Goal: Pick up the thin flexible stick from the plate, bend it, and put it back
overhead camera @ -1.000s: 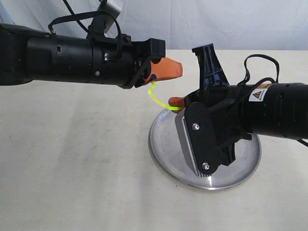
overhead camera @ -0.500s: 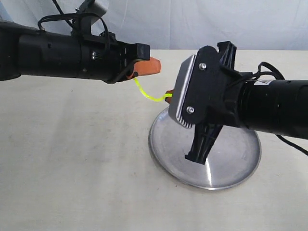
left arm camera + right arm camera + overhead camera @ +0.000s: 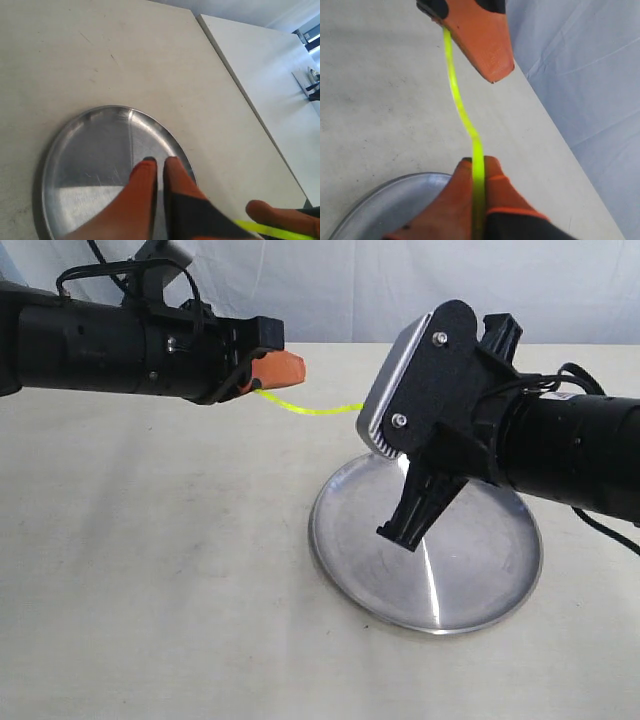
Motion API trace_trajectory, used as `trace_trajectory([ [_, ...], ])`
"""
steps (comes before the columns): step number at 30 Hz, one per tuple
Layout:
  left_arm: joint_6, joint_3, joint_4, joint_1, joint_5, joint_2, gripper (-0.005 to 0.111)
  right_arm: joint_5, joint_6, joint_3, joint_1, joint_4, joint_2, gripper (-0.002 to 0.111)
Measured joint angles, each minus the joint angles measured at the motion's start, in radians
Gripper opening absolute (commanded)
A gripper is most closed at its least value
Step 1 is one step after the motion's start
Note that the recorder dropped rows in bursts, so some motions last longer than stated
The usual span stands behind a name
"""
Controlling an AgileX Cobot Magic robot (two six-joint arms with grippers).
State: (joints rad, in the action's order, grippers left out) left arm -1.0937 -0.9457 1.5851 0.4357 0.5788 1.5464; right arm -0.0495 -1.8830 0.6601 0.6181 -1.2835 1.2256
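Observation:
The thin yellow-green stick hangs in the air, almost straight with a slight wave, above and left of the silver plate. My left gripper is just starting to open on one end; the stick comes out beside its fingers in the left wrist view, low at the edge. My right gripper is shut on the other end, the stick running from between its orange fingertips up to the left gripper's fingers. In the exterior view the right fingers are hidden behind the wrist housing.
The plate lies on a pale tabletop with nothing in it. The right arm hovers over the plate's far half. A light cloth backdrop closes off the far table edge.
The left gripper drew back to the left and the right wrist turned over and rose. The stick went from a tight curve to a nearly straight line between the two grippers.

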Motion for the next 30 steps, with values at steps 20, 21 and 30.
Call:
trace_trajectory([
  [20, 0.000, 0.000, -0.015, -0.126, 0.053, 0.000, 0.058, -0.205, -0.036, -0.091, 0.000, -0.246, 0.039, -0.001],
  [21, 0.000, 0.000, -0.015, -0.139, 0.051, 0.000, 0.058, -0.207, -0.040, -0.101, 0.000, -0.274, 0.039, -0.001],
  [30, 0.018, 0.000, -0.041, -0.194, 0.048, 0.000, 0.058, -0.217, -0.053, -0.147, 0.000, -0.448, 0.039, -0.001],
])
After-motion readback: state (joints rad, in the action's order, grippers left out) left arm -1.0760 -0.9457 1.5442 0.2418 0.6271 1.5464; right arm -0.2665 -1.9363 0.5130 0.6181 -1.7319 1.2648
